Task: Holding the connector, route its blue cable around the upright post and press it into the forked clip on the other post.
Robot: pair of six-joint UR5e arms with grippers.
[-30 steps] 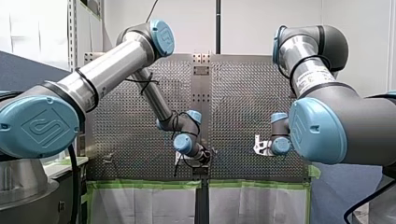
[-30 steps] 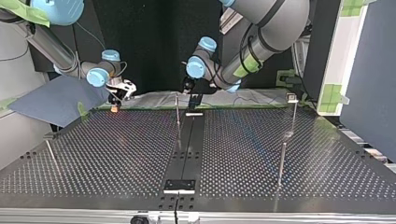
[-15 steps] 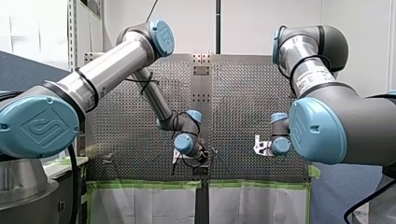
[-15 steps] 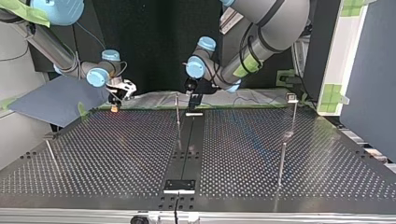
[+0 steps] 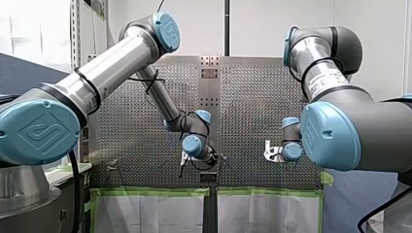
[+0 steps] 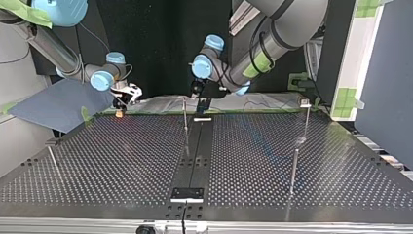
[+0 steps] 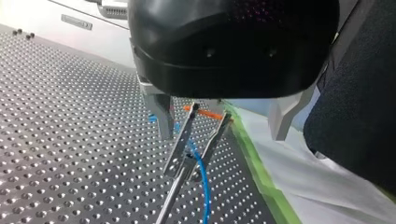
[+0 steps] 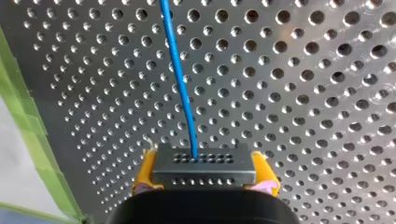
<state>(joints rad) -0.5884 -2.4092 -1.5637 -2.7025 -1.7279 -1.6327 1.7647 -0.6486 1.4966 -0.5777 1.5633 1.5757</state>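
1. You see the table as a perforated metal plate, edged with green tape.
2. My left arm comes in at the top view's right and reaches to the far middle. My right arm stays at the far left.
3. The left gripper hangs with its metal fingers spread wide, holding nothing.
4. The right gripper is clamped by its yellow pads on the connector.
5. The clip is a V-shaped metal fork on a thin post. It stands between the left gripper's fingers, and a thin orange piece lies across its tips.
6. The connector is a grey block with rows of small holes. Its long axis runs from pad to pad.
7. The cable is thin and blue. It leaves the connector's middle and runs straight ahead, away from the right gripper, low over the table. By the left gripper you can see it pass between the clip's prongs.
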